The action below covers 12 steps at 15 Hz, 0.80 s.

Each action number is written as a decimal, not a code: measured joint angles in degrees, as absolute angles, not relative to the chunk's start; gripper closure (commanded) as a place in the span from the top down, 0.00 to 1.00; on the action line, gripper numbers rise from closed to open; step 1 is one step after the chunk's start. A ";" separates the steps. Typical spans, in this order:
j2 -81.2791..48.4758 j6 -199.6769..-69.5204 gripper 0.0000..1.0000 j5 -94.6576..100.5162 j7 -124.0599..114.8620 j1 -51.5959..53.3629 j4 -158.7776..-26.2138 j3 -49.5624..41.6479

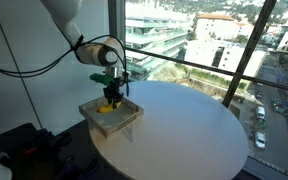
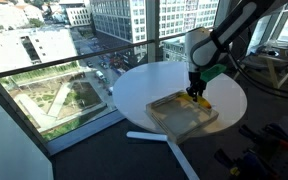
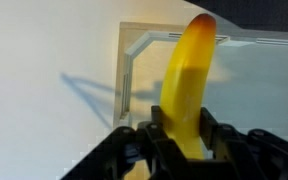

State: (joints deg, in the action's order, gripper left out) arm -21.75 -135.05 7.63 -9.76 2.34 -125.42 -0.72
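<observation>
**Banana clamped in your gripper, above the wooden tray**

Your gripper [image 3: 184,135] is closed on a banana [image 3: 189,80]. In the wrist view the two black fingers [image 3: 154,130] press on both sides of the fruit near its lower end. The rest of the banana goes up the picture, yellow along the body and more orange at the far tip. The grasp is firm, and no gap shows between the pads and the peel.

In both exterior views the gripper [image 1: 110,92] hangs from the arm and points straight down, with the banana [image 1: 108,104] below it, roughly level. The fruit is inside the outline of a shallow wooden tray [image 1: 127,113], close to the tray's far side. It is well above the tray floor and does not touch the floor.

The tray lies flat on a round white table [image 1: 189,130], near the left edge of the table in that exterior view. In the other exterior view the tray [image 2: 176,120] sits at the near right part of the table [image 2: 144,85], and the gripper [image 2: 197,92] with the banana [image 2: 200,101] stands over its far right corner.

In the wrist view the pale rim of the tray [image 3: 124,80] makes a corner to the left of the banana, and the white table top [image 3: 44,60] fills the left part of the picture.

Behind the table are large windows with dark frames [image 1: 246,60], and beyond them city buildings.
</observation>
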 measured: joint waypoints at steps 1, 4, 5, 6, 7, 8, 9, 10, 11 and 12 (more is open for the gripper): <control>-21.75 -135.05 0.15 7.63 -9.76 2.34 -125.42 -0.72; -22.01 -135.05 0.15 7.63 -9.76 2.34 -125.43 -0.72; -22.10 -135.05 0.15 7.63 -9.76 2.37 -125.43 -0.72; -22.16 -135.05 0.15 7.63 -9.76 2.41 -125.42 -0.72; -22.18 -135.09 0.15 7.63 -9.76 2.51 -125.40 -0.72; -22.19 -135.25 0.15 7.63 -9.76 2.64 -125.36 -0.72; -22.19 -135.50 0.15 7.63 -9.76 2.82 -125.31 -0.72; -22.20 -135.87 0.15 7.63 -9.76 3.04 -125.24 -0.72; -22.23 -136.23 0.15 7.63 -9.76 3.25 -125.13 -0.72; -22.29 -136.58 0.15 7.63 -9.76 3.49 -124.96 -0.72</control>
